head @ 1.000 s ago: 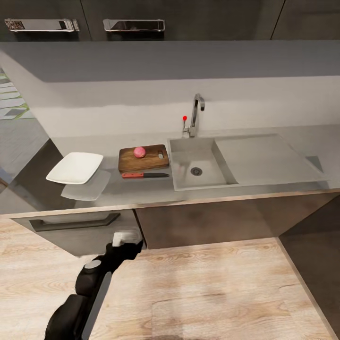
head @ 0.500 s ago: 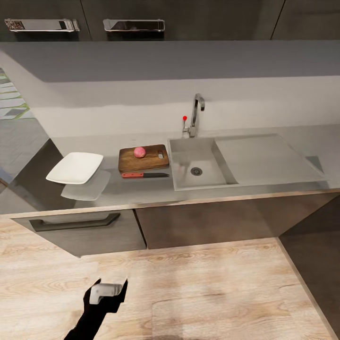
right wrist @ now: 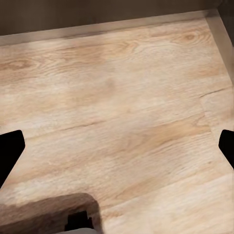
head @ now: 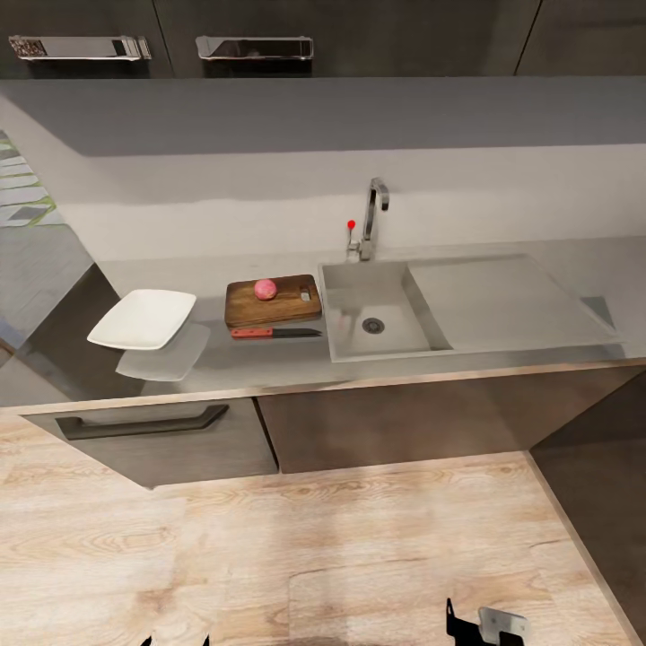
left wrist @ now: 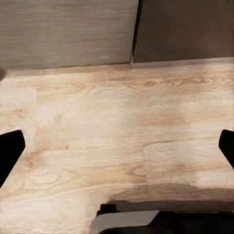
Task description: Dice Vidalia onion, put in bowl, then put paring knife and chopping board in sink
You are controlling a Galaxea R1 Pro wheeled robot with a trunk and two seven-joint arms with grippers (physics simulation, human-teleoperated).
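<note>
A pinkish round Vidalia onion (head: 265,289) rests on the dark brown chopping board (head: 285,307), which lies on the grey countertop (head: 269,363) just left of the sink (head: 348,296). In front of the board lies the red-handled paring knife (head: 274,333). Further left stands the white bowl (head: 144,318). Both arms hang low over the wooden floor, well short of the counter. My left gripper (left wrist: 117,148) is open, with dark fingertips (left wrist: 9,151) at the picture's sides and only floor between them. My right gripper (right wrist: 117,148) is open too, and its end (head: 489,625) shows at the head view's lower edge.
The sink basin has a round drain (head: 373,326), a chrome tap (head: 373,211) with a red-knobbed lever (head: 351,225) behind, and a drainboard (head: 498,301) to its right. Dark cabinet fronts with a drawer handle (head: 144,422) stand below the counter. Wooden floor (head: 359,538) stretches between me and the cabinets.
My left arm has dropped from in front of the drawer to the picture's lower edge. My right arm's end has come into view at the lower right. Things on the counter have stayed put.
</note>
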